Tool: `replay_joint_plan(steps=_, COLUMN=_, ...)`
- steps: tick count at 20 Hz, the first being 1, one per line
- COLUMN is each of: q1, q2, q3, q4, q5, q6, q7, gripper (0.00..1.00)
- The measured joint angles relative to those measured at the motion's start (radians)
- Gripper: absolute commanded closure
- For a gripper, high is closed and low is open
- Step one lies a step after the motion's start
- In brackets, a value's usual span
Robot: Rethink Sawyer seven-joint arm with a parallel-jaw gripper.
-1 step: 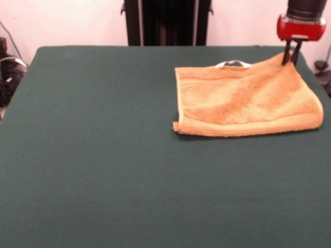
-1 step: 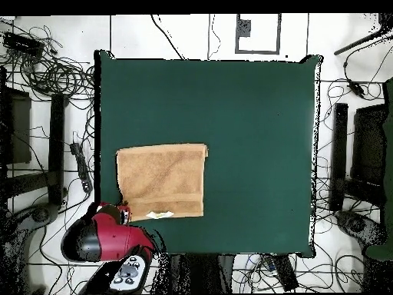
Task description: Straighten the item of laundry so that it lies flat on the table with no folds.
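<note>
Here the towel [image 1: 247, 101] lies on the worktop [image 1: 103, 155] near one side edge and close to the robot's end, with plenty of bare green cloth across from it. It looks doubled over: the front view shows a thick rolled fold along the edge nearest that camera, and the far corner is peaked upward where the gripper [image 1: 290, 61] pinches it, fingers drawn narrow on the cloth. A white tag [image 1: 234, 64] loops up from the far edge (near the middle of that edge). The overhead view shows the towel as a fairly neat rectangle with the red arm head at its corner.

Terry like this is probably light, soft and limp, so it will likely drape and drag rather than slide stiffly; it should not slip from a firm pinch. A corner of the top layer seems the sensible hold, since carrying it up and over the fold, towards the open cloth beyond, would likely peel the layers apart.
</note>
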Motion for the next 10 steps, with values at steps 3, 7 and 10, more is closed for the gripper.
replay_joint_plan(steps=3, q1=-0.005, q2=0.0, q3=0.001, q4=0.002, q5=0.0, q6=-0.01, q7=0.0, gripper=1.0)
replay_joint_plan(steps=7, q1=-0.005, q2=0.0, q3=0.002, q4=0.002, q5=0.0, q6=-0.021, q7=0.0, gripper=0.0)
replay_joint_plan(steps=10, q1=-0.003, q2=0.0, q3=0.002, q4=0.002, q5=0.0, q6=-0.033, q7=0.0, gripper=0.0)
